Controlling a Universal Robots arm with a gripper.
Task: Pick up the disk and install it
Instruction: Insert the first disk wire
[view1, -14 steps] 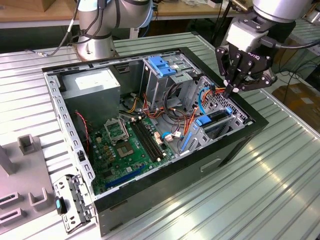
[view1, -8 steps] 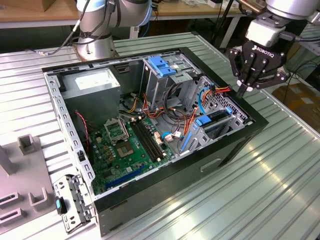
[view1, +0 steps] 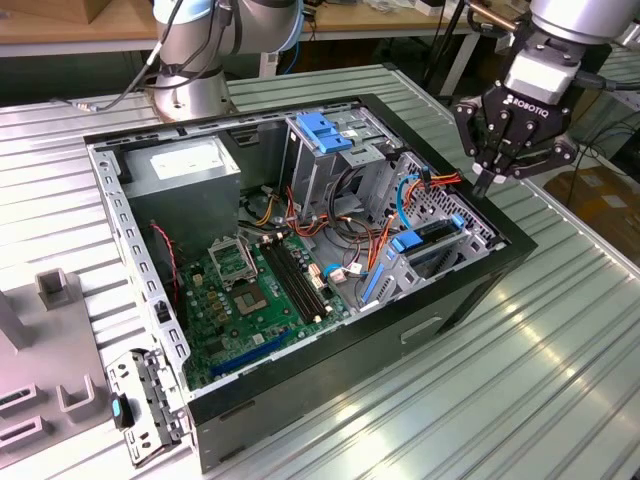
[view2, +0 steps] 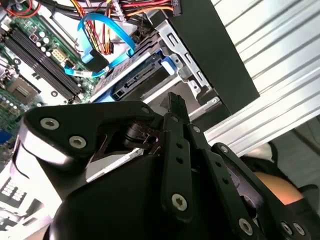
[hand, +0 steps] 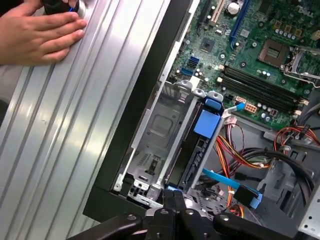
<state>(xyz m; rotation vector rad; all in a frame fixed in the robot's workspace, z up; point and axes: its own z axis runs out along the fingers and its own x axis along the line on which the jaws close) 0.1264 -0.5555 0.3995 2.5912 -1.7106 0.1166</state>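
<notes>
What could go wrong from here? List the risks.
1. The gripper hangs just above the case wall beside the disk; a descent could strike metal.
2. The blue cable and loose wires lie next to the disk and could snag.
3. A person's hand rests on the table near the case.

White brand lettering across the gripper (view1: 486, 182) body. Pale sticker on the power supply (view1: 186, 160), print too small to read. Board (view1: 250, 295) silkscreen markings can't be made out either
</notes>
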